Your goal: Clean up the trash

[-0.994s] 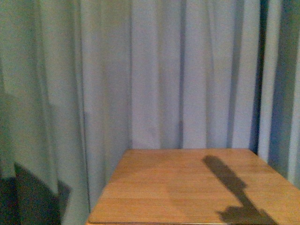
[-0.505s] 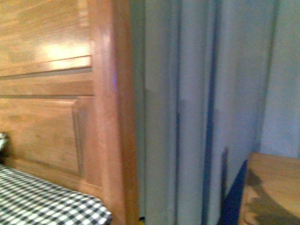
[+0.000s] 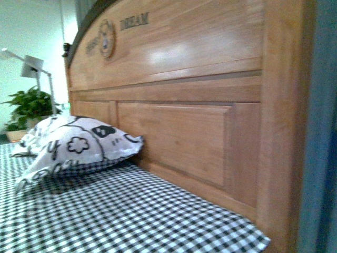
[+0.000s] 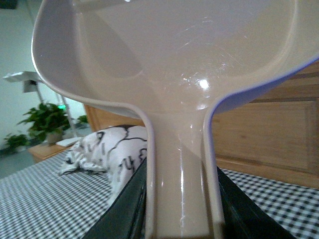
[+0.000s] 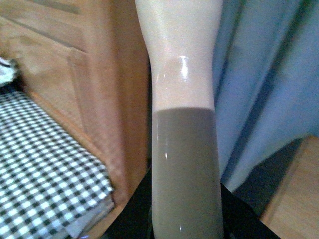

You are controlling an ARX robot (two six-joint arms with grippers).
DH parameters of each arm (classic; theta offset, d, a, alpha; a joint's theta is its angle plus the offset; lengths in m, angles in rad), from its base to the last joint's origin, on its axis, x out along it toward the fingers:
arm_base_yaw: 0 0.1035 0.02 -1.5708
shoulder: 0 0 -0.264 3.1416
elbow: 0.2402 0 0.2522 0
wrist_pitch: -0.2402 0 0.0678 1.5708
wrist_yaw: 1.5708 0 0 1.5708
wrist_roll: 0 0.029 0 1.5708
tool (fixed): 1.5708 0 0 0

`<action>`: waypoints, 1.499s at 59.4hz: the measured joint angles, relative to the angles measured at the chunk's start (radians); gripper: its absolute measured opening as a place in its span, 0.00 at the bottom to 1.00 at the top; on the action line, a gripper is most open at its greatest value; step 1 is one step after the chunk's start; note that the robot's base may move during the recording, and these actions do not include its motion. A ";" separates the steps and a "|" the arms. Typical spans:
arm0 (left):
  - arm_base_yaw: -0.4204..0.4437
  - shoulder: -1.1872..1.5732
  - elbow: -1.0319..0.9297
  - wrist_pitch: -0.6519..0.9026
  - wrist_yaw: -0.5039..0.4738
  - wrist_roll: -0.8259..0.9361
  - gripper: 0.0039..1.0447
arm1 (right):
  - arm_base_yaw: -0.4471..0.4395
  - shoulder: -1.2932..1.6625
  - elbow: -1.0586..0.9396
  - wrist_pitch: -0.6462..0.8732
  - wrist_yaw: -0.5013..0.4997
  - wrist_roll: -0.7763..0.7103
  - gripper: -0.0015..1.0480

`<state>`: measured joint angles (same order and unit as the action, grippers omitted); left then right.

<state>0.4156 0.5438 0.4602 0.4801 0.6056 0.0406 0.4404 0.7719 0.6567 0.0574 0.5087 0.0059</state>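
Note:
The crumpled white trash wad shows in no view. My left gripper point(image 4: 182, 226) is shut on the handle of the beige dustpan point(image 4: 174, 64), whose scoop fills the upper part of the left wrist view, held above the checked bed. My right gripper point(image 5: 185, 224) is shut on the beige-and-grey brush handle point(image 5: 184, 124), held beside the bed's corner in front of the blue curtain. Neither gripper shows in the front view.
A bed with a black-and-white checked sheet point(image 3: 116, 216) and a wooden headboard point(image 3: 184, 105) fills the front view. A black-and-white patterned pillow point(image 3: 73, 147) lies against the headboard; it also shows in the left wrist view point(image 4: 107, 152). A potted plant point(image 3: 29, 108) stands at the far left. A blue curtain point(image 5: 264, 74) hangs beside the bed.
The front view has swung left: from the wooden bedside table and curtain, past the headboard's edge, to the bed, pillow and headboard.

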 joint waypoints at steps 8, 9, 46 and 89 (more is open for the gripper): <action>0.000 0.000 0.000 0.000 0.000 0.000 0.26 | 0.000 0.000 0.000 0.000 0.000 0.000 0.18; 0.000 0.000 0.000 0.000 0.000 0.000 0.26 | 0.000 0.000 0.000 0.000 0.000 0.000 0.18; 0.002 0.020 0.065 -0.206 -0.003 0.023 0.26 | 0.003 0.002 0.000 0.000 -0.003 -0.002 0.18; 0.082 0.745 0.475 -1.046 0.077 1.048 0.26 | 0.001 0.000 0.000 0.000 -0.001 -0.002 0.18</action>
<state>0.4973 1.2888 0.9348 -0.5663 0.6827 1.0882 0.4412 0.7719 0.6567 0.0574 0.5079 0.0040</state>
